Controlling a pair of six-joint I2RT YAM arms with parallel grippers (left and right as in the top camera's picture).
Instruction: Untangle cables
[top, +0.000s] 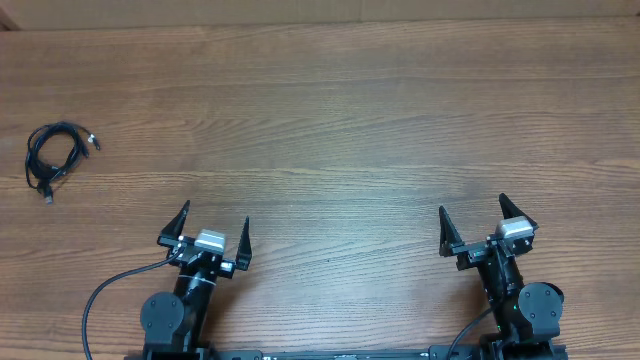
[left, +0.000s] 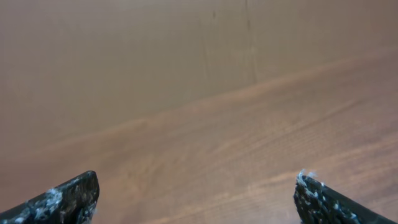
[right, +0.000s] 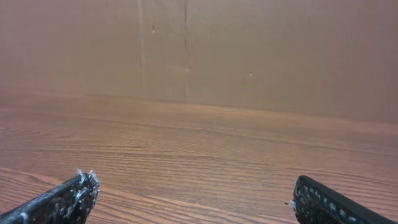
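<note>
A small bundle of black cables (top: 55, 157) lies coiled and tangled on the wooden table (top: 330, 120) at the far left, with connector ends sticking out. My left gripper (top: 215, 225) is open and empty near the front edge, well to the right of and below the bundle. My right gripper (top: 472, 218) is open and empty at the front right, far from the cables. Each wrist view shows only its own spread fingertips, left (left: 196, 196) and right (right: 196, 196), over bare wood; the cables are out of view there.
A brown wall (right: 249, 50) rises behind the table's far edge. The arms' own black cables (top: 100, 300) trail at the front edge beside the bases.
</note>
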